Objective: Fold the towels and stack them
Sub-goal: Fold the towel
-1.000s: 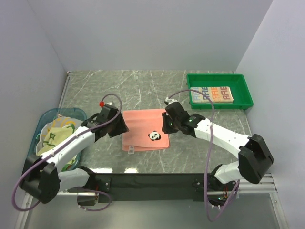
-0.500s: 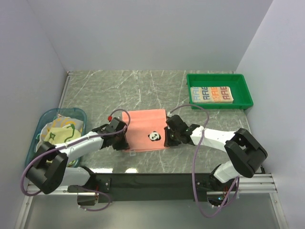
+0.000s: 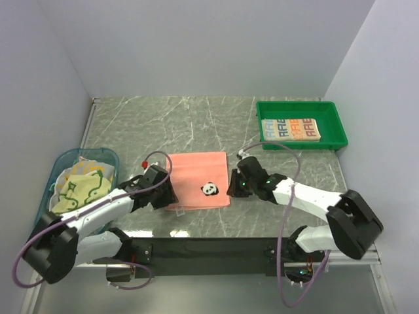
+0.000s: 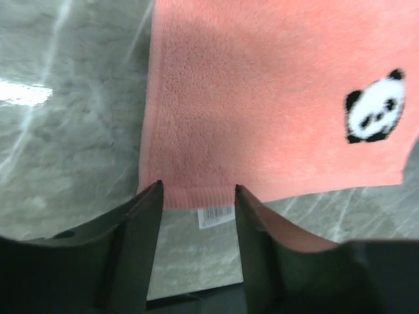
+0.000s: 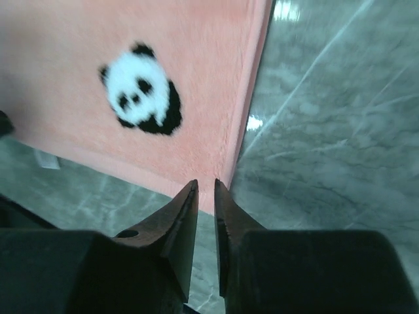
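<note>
pink towel (image 3: 196, 176) | left jaws open astride hem | right jaws near-shut, grip unclear

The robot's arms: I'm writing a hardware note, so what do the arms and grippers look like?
Both the left arm and right arm have white link shells with black joint housings. A purple-grey cable loops along each. A small red tip sits near the left wrist. The left gripper and right gripper each have two dark, flat, tapering fingers.
</note>
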